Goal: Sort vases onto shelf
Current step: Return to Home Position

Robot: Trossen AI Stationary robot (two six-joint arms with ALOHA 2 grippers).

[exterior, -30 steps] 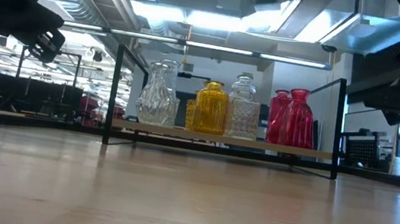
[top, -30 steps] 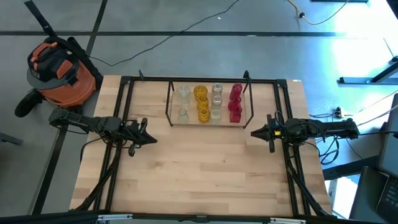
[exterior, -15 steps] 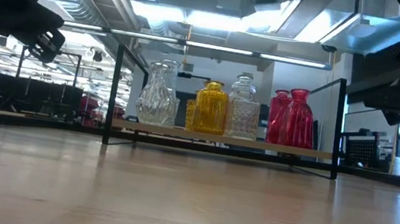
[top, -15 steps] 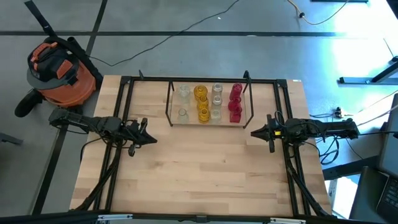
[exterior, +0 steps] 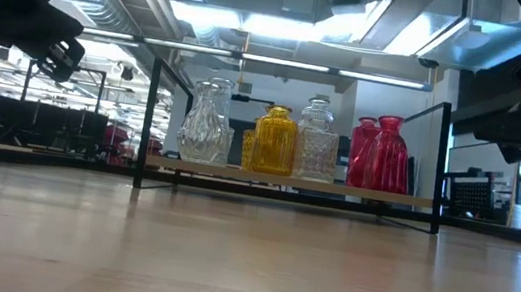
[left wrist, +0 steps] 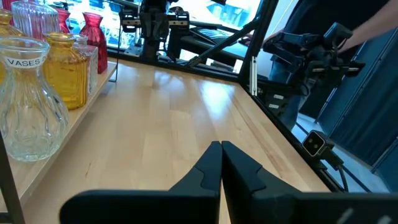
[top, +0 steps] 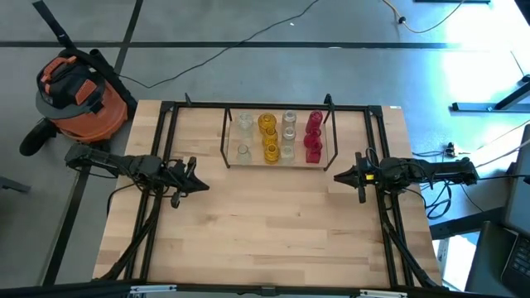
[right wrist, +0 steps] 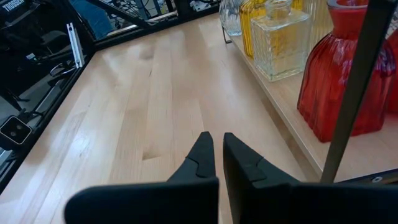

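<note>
The shelf (top: pixel 257 159), a small light-wood board in a black wire frame, stands at the table's far middle. On it stand several glass vases in rows: clear (top: pixel 243 124), yellow (top: pixel 268 137), clear (top: pixel 288 132) and red (top: pixel 314 136). The low view shows them upright on their bases, among them a clear vase (exterior: pixel 206 122), a yellow vase (exterior: pixel 275 140) and a red vase (exterior: pixel 385 154). My left gripper (top: pixel 203 185) hovers shut at the table's left, pointing right. My right gripper (top: pixel 337 176) hovers shut at the right, pointing left. Neither holds anything, as both wrist views show (left wrist: pixel 221 144) (right wrist: pixel 216 135).
Black rails (top: pixel 166 149) run along the tabletop's left, right and far sides. Bare wood lies between the grippers and the near edge (top: pixel 265 232). An orange vacuum (top: pixel 79 91) sits on the floor at far left. A person (left wrist: pixel 373 25) shows beyond the table's near edge.
</note>
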